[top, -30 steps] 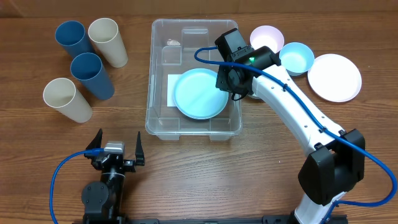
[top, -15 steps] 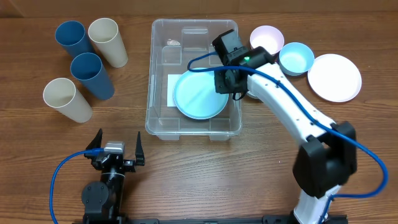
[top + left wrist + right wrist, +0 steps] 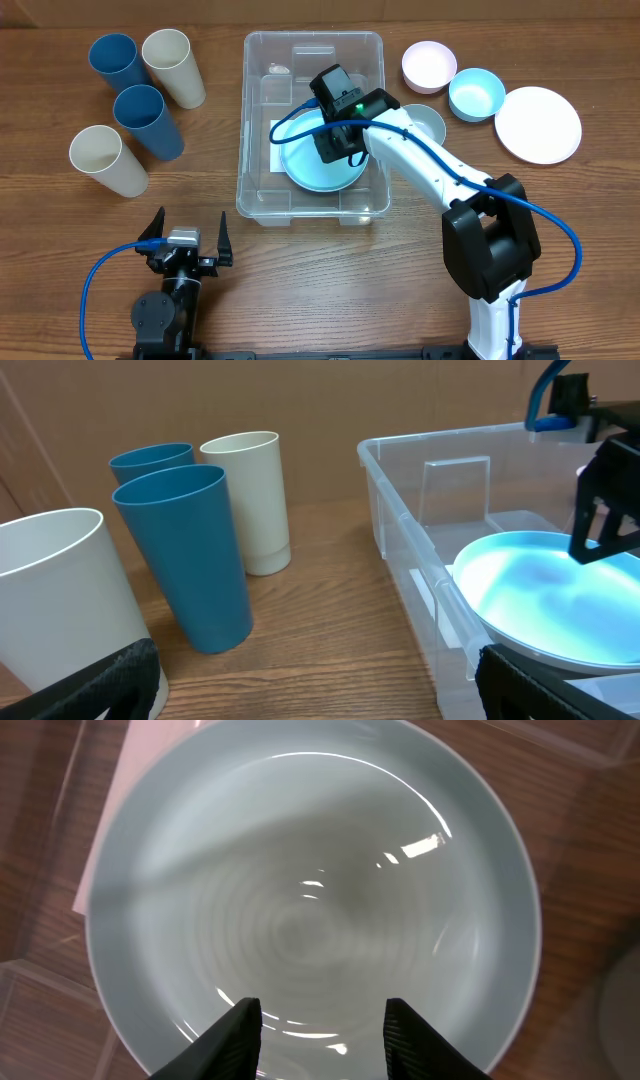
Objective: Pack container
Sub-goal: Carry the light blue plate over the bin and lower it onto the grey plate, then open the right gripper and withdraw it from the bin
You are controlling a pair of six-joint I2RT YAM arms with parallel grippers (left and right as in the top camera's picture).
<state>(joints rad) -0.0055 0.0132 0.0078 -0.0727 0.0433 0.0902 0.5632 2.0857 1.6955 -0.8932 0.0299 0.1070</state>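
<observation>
Overhead: light blue plate (image 3: pixel 312 172) lies in clear container (image 3: pixel 300 55) mid-table; right gripper (image 3: pixel 322 1038) over it, jaws apart, empty; left gripper (image 3: pixel 190 218) wide open. Right gripper is reaching down to the plate; next probably go lower, grasp it

The right arm (image 3: pixel 430 175) has smooth white links between bulky black joint housings. A blue cable (image 3: pixel 578 248) trails along it, and a small green light (image 3: pixel 352 101) glows on its black wrist block. The left arm (image 3: pixel 165 310) is black throughout, with a silver block (image 3: pixel 184 238) behind the left gripper (image 3: pixel 190 216) and a blue lead (image 3: pixel 85 295) of its own. The right gripper (image 3: pixel 322 1020) has black, tapering fingers (image 3: pixel 232 1040).
</observation>
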